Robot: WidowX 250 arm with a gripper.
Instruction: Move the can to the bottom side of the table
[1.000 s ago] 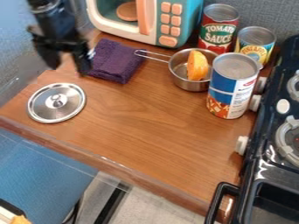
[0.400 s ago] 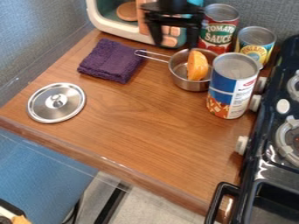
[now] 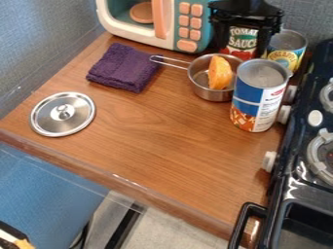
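The gripper [image 3: 242, 47] hangs at the top right with its two fingers spread apart, one to each side of the tomato sauce can's label. It covers the upper part of the tomato sauce can [image 3: 243, 39]; whether it touches that can I cannot tell. Just in front, a larger blue and white can [image 3: 255, 99] stands upright near the stove. Behind that one, to its right, is a yellow-labelled pineapple can [image 3: 286, 52].
A metal pan [image 3: 203, 87] holding an orange wedge [image 3: 220, 73] sits left of the large can. Farther left are a purple cloth [image 3: 123, 68] and a silver lid [image 3: 63, 114]. A toy microwave [image 3: 189, 29] stands behind; the stove [image 3: 302, 160] borders the right.
From the upper left, the gripper has moved right, passing in front of the microwave, to the tomato sauce can. The cans, pan, cloth and lid have stayed put.
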